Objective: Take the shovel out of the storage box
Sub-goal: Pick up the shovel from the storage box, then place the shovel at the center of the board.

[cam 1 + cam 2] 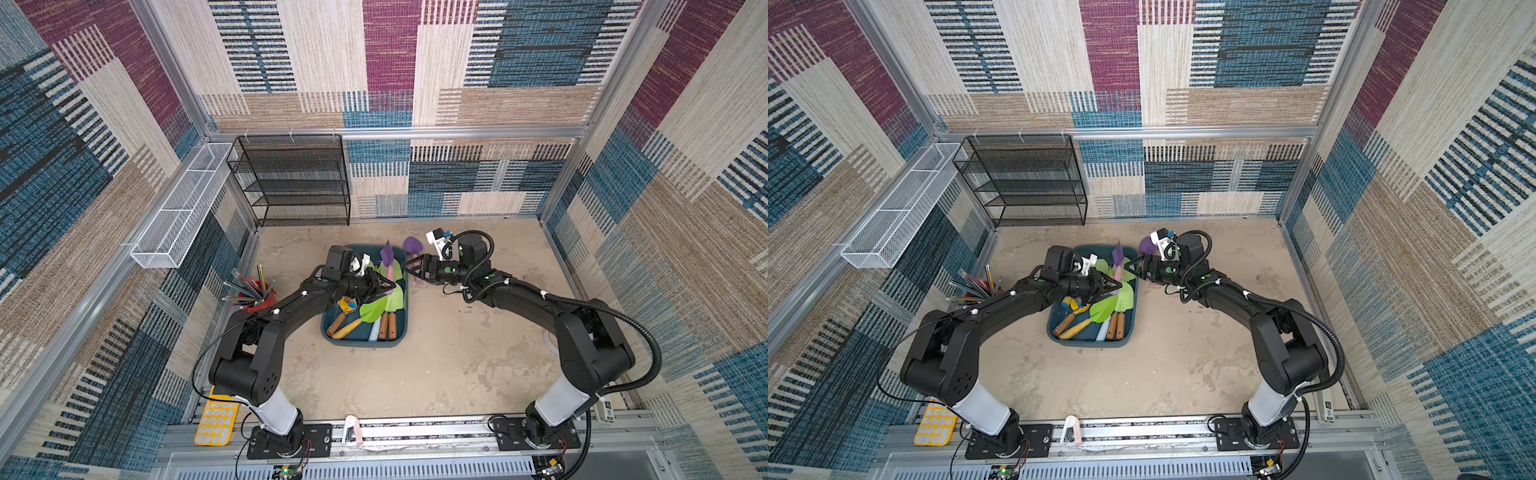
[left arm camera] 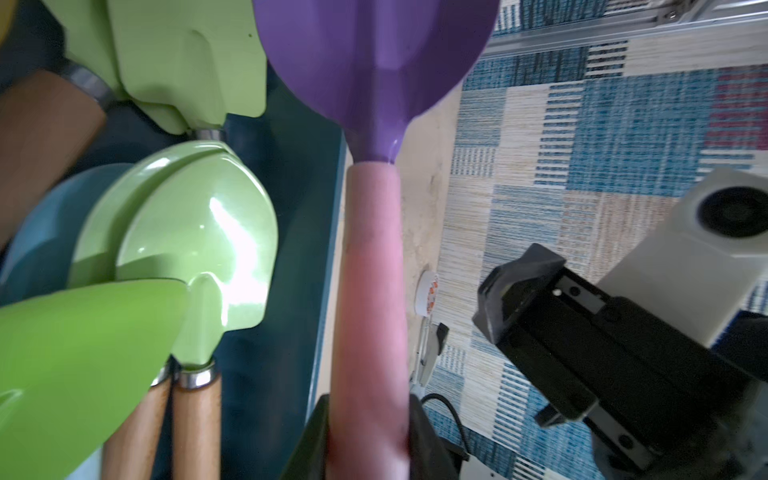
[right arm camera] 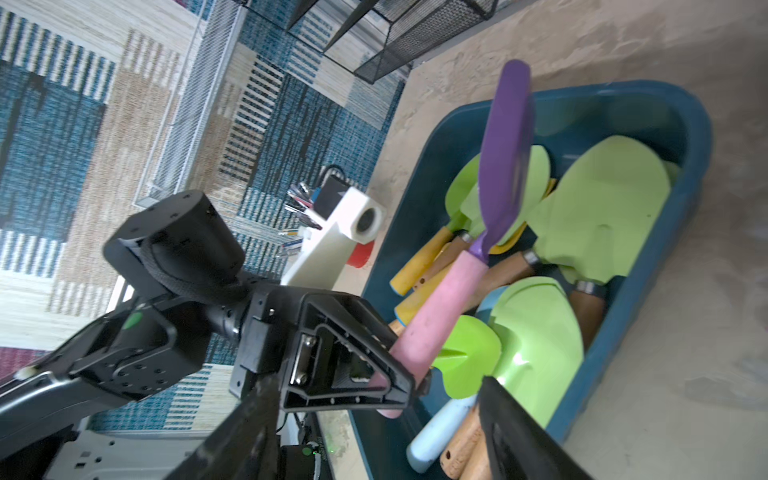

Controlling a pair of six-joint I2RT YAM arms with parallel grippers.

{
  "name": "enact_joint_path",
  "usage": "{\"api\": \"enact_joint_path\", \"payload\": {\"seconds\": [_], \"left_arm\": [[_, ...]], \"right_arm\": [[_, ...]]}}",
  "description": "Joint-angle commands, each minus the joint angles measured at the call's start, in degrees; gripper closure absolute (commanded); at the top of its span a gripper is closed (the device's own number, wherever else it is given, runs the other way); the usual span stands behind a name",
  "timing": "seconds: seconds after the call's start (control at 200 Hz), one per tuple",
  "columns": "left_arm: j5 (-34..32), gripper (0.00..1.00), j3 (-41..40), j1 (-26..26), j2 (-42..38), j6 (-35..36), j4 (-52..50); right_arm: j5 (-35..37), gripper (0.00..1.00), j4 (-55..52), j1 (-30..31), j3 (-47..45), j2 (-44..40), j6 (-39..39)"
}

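One purple shovel (image 3: 505,153), pink handle pinched in the left pincer (image 1: 390,286), held blade-up over the storage box (image 1: 357,342), apparently for lifting clear; right pincer (image 1: 409,268) spread, empty, just beside the rim.

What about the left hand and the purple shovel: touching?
Touching. The left wrist view shows the left hand clamped on the purple shovel's pink handle.

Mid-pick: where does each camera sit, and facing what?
Top views: overhead on the robot's base side, looking down on the dark teal plastic storage box; both arms show.
Left wrist: on the left arm, looking along the left end effector at the purple-bladed, pink-handled shovel it clamps.
Right wrist: behind the open right end effector, facing the box.
Shared: both wrist views show that shovel.
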Motion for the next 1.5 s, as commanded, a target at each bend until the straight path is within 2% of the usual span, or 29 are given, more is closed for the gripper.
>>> {"api": "enact_joint_path", "payload": {"seconds": [0.0,0.245,0.546,0.911,1.037,1.312,1.407,1.457,1.497], "left_arm": [[5.22,0.92,-1.67,0.12,0.07,-9.11,16.85],[6.33,0.92,-3.39,0.12,0.47,-14.21,23.83],[6.6,0.92,-4.14,-0.05,-1.16,-14.87,24.22],[7.01,0.92,-5.7,-0.37,-2.85,-14.7,24.31],[7.13,0.92,-6.05,-0.4,-3.07,-14.7,24.48],[7.19,0.92,-6.57,-0.41,-3.08,-14.79,25.01],[7.25,0.91,-6.59,-0.42,-3.08,-14.72,25.01],[7.23,0.88,-6.6,-0.4,-3.0,-14.7,24.73],[7.22,0.81,-6.46,-0.4,-3.06,-14.41,24.06]], "right_arm": [[-5.63,0.25,9.18,0.08,-0.26,1.51,6.07],[-6.83,0.32,11.16,0.06,0.98,4.95,8.71],[-7.85,0.4,13.16,-0.03,4.97,10.03,11.03],[-10.68,0.56,21.59,-0.03,9.38,15.97,18.71],[-11.03,0.58,23.62,-0.29,9.48,16.67,20.52],[-11.41,0.74,26.93,-1.44,8.31,17.33,23.1],[-11.74,0.82,27.39,-1.53,8.37,17.31,23.48],[-11.72,0.86,27.31,-1.57,8.48,17.26,23.5],[-11.76,0.87,27.22,-1.61,8.49,17.18,23.51]]}}
